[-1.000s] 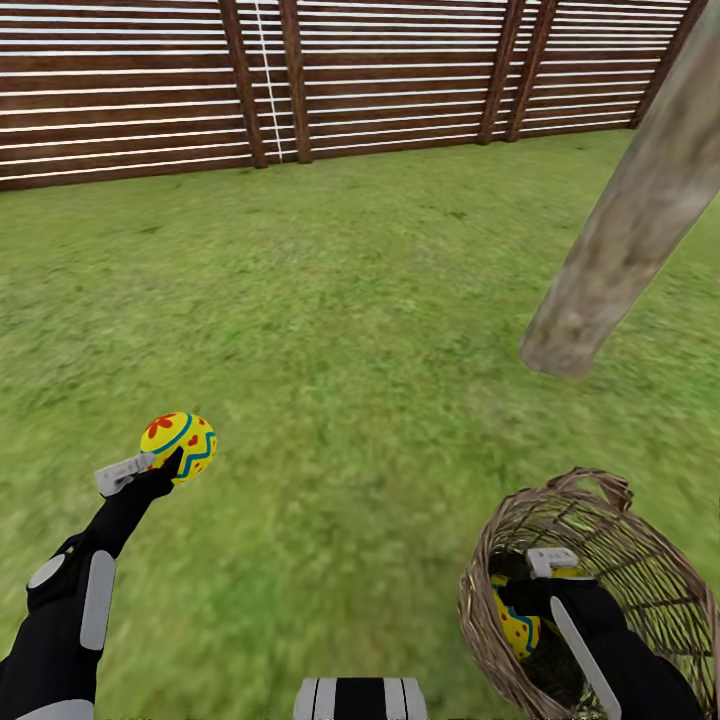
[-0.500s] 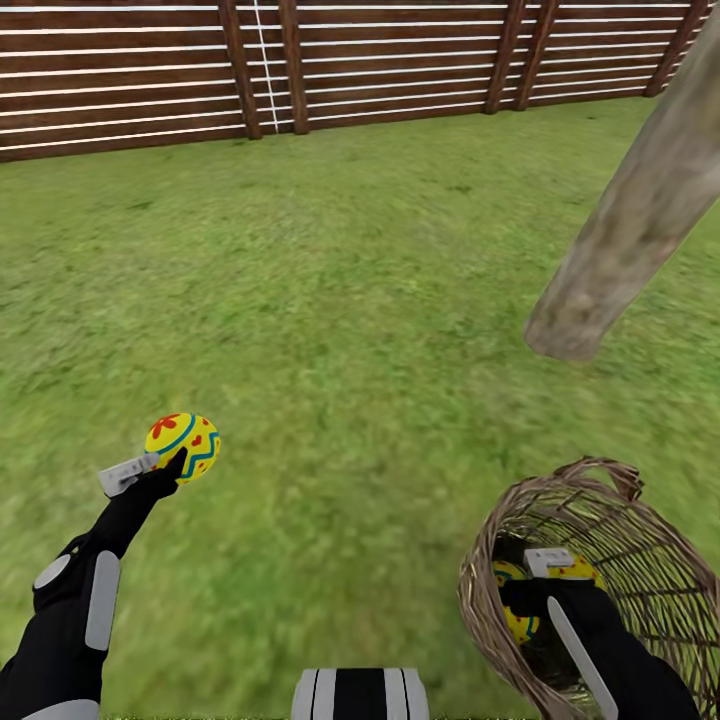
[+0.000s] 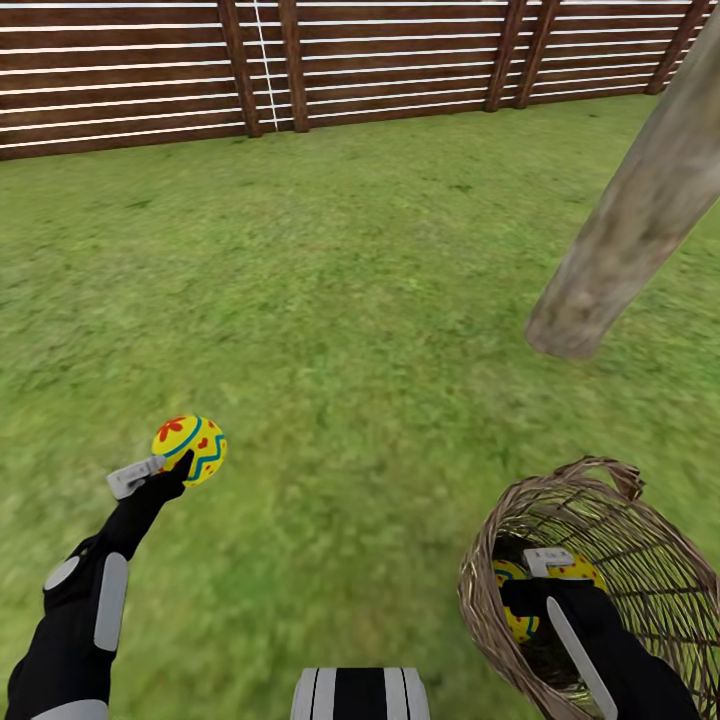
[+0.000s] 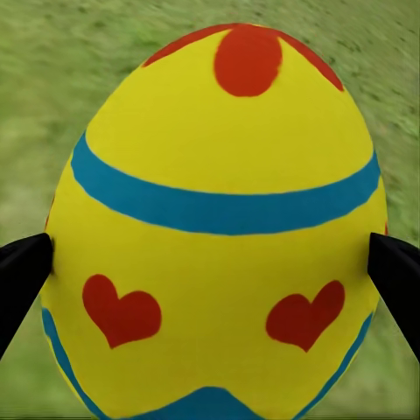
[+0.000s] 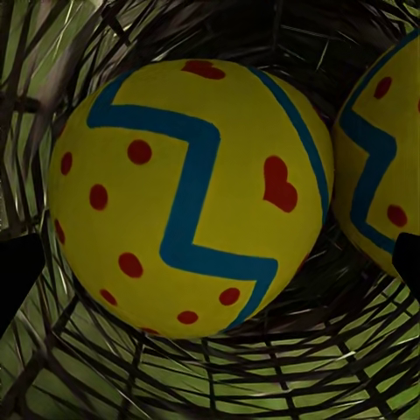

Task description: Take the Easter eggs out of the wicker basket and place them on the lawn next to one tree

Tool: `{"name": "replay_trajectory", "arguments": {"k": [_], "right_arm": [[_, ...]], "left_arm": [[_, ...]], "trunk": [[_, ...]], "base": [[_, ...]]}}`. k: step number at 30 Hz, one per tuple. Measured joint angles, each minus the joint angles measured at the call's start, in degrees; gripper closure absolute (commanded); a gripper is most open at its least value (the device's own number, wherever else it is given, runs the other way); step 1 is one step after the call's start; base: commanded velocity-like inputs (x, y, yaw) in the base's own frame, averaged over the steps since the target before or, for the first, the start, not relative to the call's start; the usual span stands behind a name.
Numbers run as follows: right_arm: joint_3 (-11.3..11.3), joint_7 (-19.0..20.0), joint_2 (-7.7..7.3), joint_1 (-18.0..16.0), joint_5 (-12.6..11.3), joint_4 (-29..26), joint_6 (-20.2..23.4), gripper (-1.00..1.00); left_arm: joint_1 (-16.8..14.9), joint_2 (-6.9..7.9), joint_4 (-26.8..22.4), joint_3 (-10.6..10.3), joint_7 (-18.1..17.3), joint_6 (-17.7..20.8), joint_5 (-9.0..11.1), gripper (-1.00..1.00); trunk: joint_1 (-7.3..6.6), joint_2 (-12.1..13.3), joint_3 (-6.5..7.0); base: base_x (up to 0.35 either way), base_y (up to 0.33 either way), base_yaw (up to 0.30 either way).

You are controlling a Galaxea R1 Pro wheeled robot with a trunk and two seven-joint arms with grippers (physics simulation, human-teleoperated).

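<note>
On the fenced lawn (image 3: 350, 300), the left gripper (image 3: 175, 468) clamped one egg (image 3: 190, 449), best lowered gently beside the tree (image 3: 620, 240); the right gripper (image 3: 540, 585), its opening unclear, hung inside the basket (image 3: 600, 480).

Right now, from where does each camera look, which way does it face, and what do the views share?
Head view: high on the robot, facing forward and down over lawn, tree, fence; both arms show.
Left wrist view: along the left gripper, facing its egg; shares that egg with the head view.
Right wrist view: along the right gripper, into the wicker basket, on two eggs.
</note>
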Motion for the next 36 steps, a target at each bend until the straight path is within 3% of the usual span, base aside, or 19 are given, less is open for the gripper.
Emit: {"name": "replay_trajectory", "arguments": {"k": [16, 18, 20, 22, 36], "right_arm": [[0.02, 0.0, 0.01, 0.0, -0.02, -0.06, 0.04, -1.0], [0.02, 0.0, 0.0, 0.0, -0.02, -0.04, 0.04, -1.0], [0.08, 0.0, 0.02, 0.0, -0.03, -0.05, 0.04, -1.0], [0.06, 0.0, 0.01, 0.0, -0.01, -0.03, 0.04, -1.0], [0.04, 0.0, 0.0, 0.0, 0.02, -0.06, 0.04, -1.0]], "left_arm": [[0.0, 0.33, -0.52, 0.47, -0.1, -0.2, -0.1, 1.0], [0.0, 0.39, -0.4, 0.46, -0.14, -0.24, -0.89, 1.0], [0.02, 0.57, -0.6, 0.55, -0.14, 0.11, -2.97, 1.0], [0.0, 0.35, -0.62, 0.51, 0.04, 0.28, -3.33, 1.0], [0.01, 0.11, -0.37, 0.44, 0.05, 0.31, -3.17, 1.0]], "trunk": [[0.0, 0.0, 0.0], [0.0, 0.0, 0.0], [0.0, 0.0, 0.0], [0.0, 0.0, 0.0], [0.0, 0.0, 0.0]], "base": [[0.0, 0.0, 0.0], [0.0, 0.0, 0.0], [0.0, 0.0, 0.0], [0.0, 0.0, 0.0], [0.075, 0.0, 0.0]]}}
